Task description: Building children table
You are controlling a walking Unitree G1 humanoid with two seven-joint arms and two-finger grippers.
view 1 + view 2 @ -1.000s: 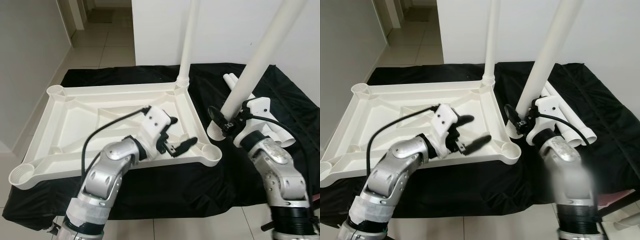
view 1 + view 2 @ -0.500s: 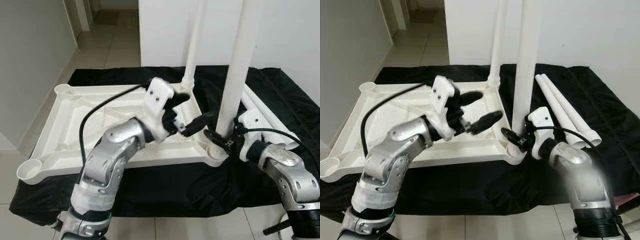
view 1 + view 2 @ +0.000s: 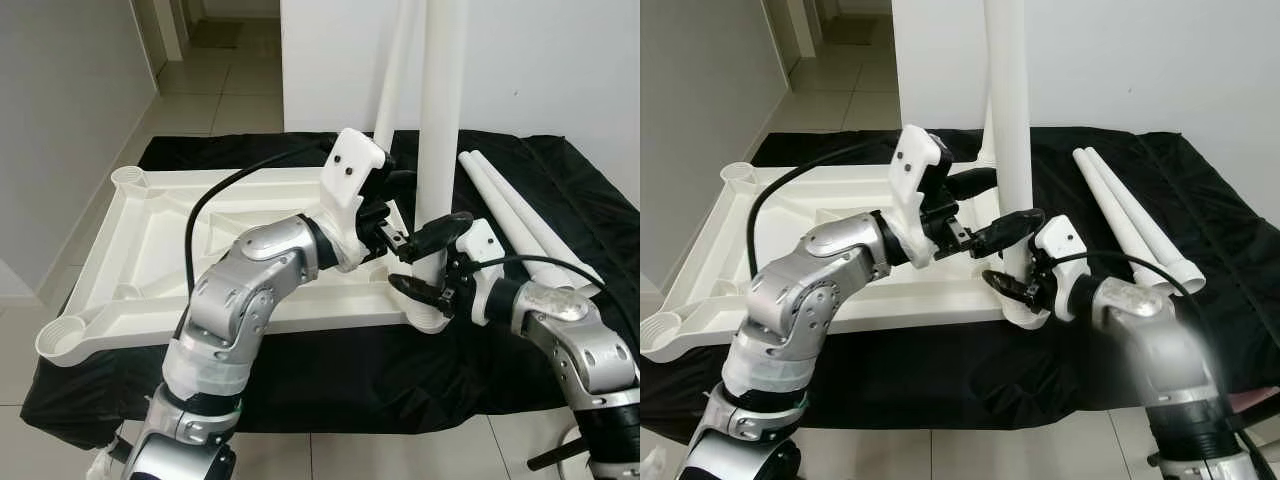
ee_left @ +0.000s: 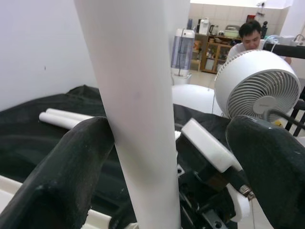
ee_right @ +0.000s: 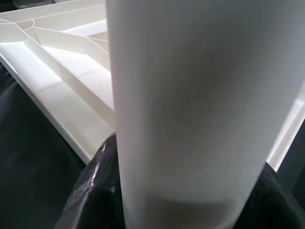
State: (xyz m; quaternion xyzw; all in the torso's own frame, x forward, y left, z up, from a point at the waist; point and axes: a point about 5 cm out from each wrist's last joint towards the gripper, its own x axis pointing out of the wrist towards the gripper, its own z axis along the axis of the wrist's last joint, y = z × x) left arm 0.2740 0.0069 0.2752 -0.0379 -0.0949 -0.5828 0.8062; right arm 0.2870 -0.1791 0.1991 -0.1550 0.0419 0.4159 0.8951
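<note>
At tabletop corner: right end effector clamps upright leg; left end effector spread wide around it; two legs lying.

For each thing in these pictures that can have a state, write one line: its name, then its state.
Tabletop: upside down on the black cloth.
Far leg: upright in its corner socket.
Near leg: upright at the near right corner socket.
Spare legs: lying on the cloth.
Right gripper: shut on the near leg.
Left gripper: open around the near leg.
</note>
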